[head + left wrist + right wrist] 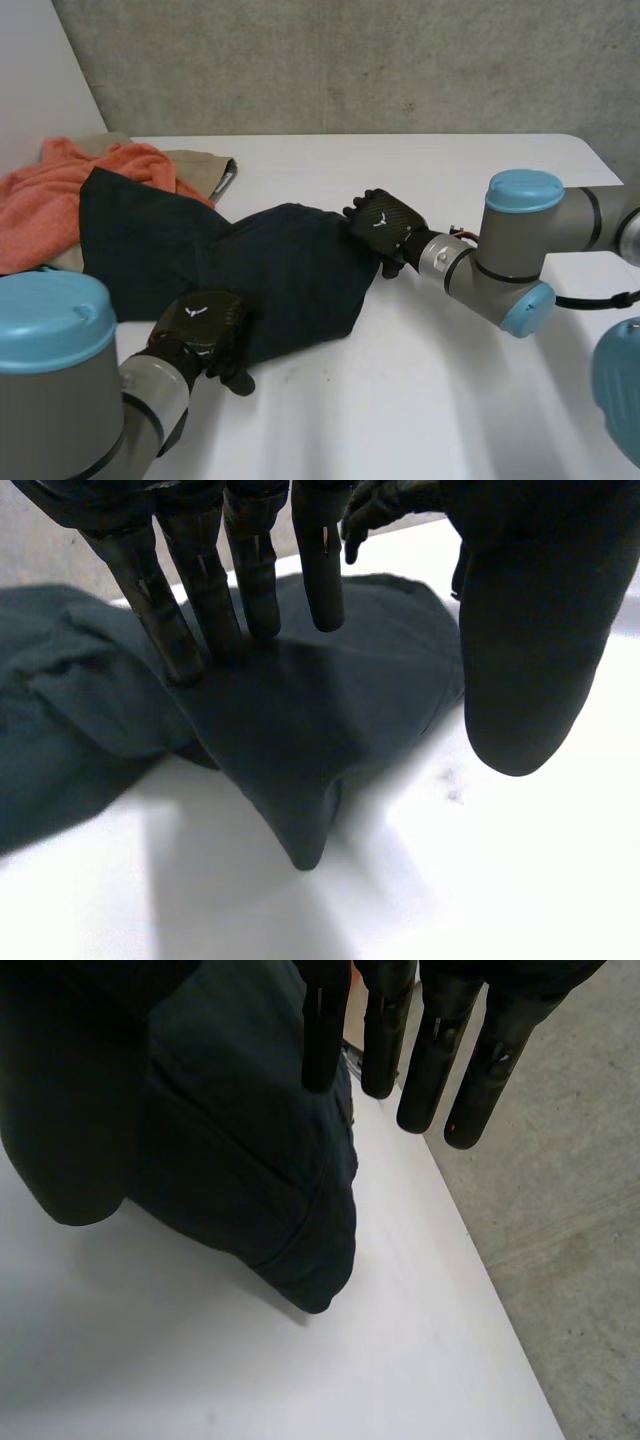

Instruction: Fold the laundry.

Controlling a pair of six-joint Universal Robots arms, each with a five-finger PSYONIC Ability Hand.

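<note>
A dark navy garment (290, 270) lies crumpled across the middle of the white table (430, 400). My left hand (200, 322) rests on its near edge. In the left wrist view the straight fingers (255, 570) touch the dark cloth (300, 730), the thumb stands apart over bare table, and a pointed corner of cloth sticks out under the palm. My right hand (385, 225) sits at the garment's far right corner. Its fingers (430, 1070) are straight and hover just above the folded cloth edge (240, 1160), gripping nothing.
An orange towel (60, 195) is heaped at the far left, overlapping the navy garment, with a beige cloth (200, 162) behind it. The table's back edge runs beyond the right hand, with grey wall behind it. A grey wall stands at the back.
</note>
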